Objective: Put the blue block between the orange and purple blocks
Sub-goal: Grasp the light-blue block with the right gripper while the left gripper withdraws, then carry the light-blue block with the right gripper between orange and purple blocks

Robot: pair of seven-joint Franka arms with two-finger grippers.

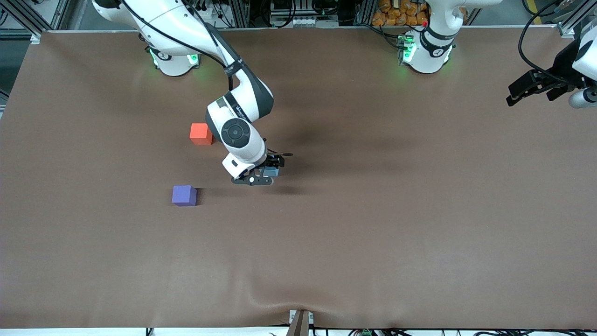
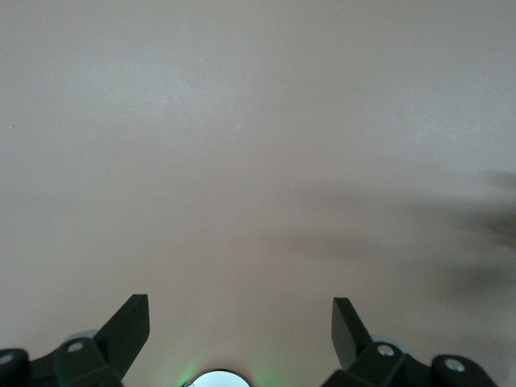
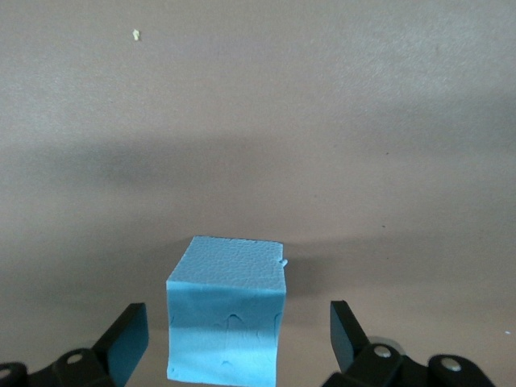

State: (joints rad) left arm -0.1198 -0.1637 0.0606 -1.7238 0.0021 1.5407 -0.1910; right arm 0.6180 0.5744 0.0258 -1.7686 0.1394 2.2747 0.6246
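Your right gripper (image 3: 238, 339) straddles the blue block (image 3: 228, 318) with fingers spread, gripping nothing; lower squarely and close. From the block, the purple block (image 1: 183, 195) and orange block (image 1: 201, 133) lie toward the right arm's end. Left gripper (image 2: 240, 326) waits, spread

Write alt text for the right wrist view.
A light sky-blue matte cube sits on the brown table cover between the open black fingers of the right end effector, which stand clear of both its sides. Soft shadows cross the cover above the cube.
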